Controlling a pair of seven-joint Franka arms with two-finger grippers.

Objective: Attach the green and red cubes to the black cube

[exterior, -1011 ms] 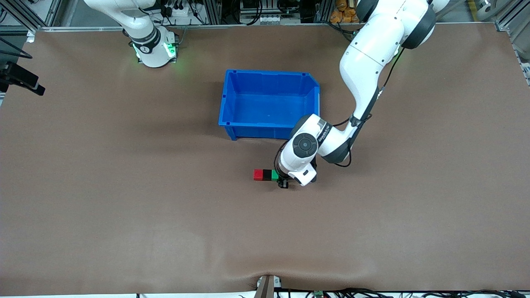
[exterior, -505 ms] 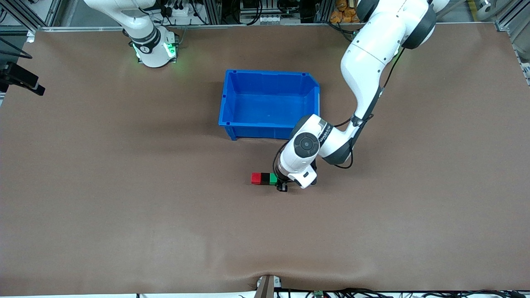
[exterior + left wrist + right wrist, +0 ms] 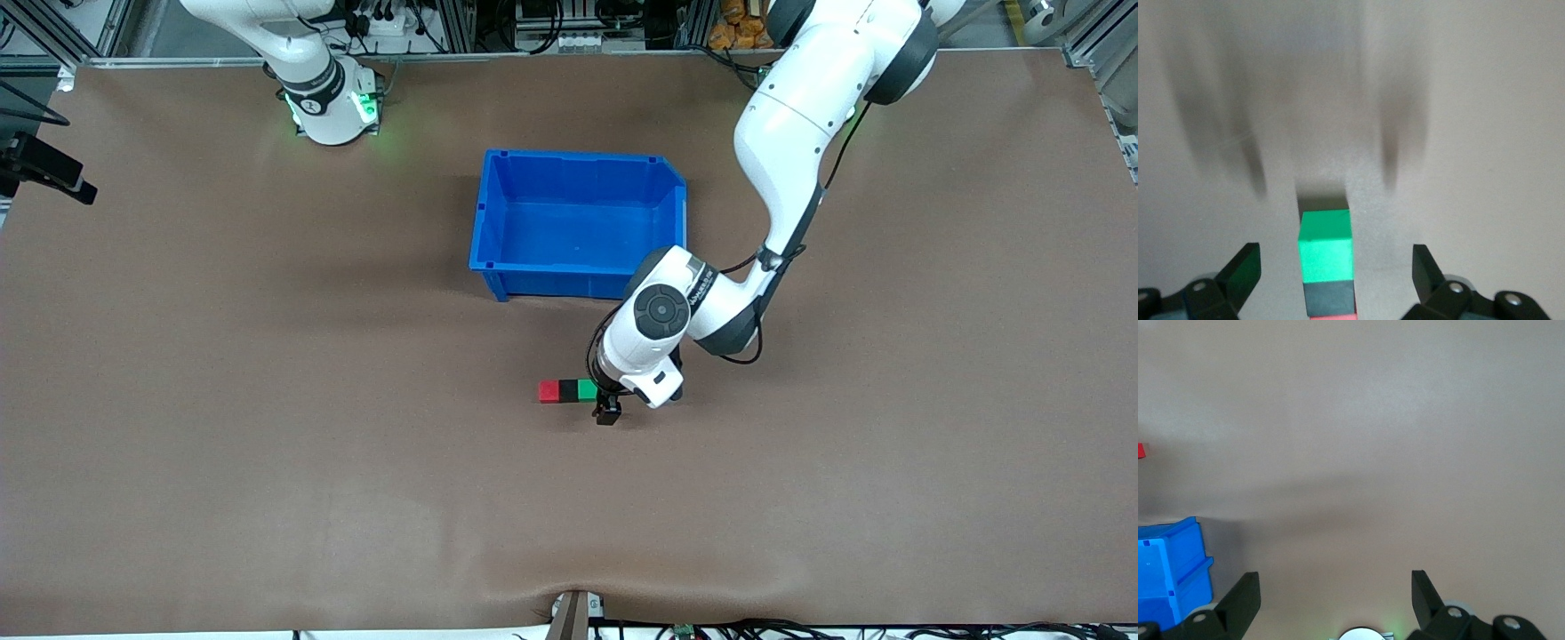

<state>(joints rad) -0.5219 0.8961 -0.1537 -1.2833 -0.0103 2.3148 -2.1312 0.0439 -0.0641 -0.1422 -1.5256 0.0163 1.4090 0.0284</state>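
blue bin [image 3: 582,169]: nothing inside | red cube [image 3: 549,391], black cube [image 3: 568,390], green cube [image 3: 1326,245]: touching row on table, nearer the front camera than bin | left gripper [image 3: 1331,280]: fingers spread, astride the row, holding nothing | right gripper [image 3: 1331,600]: spread wide, waiting

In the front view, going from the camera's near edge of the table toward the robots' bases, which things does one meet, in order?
Left gripper → row of red cube, black cube, green cube → blue bin → right arm's base.
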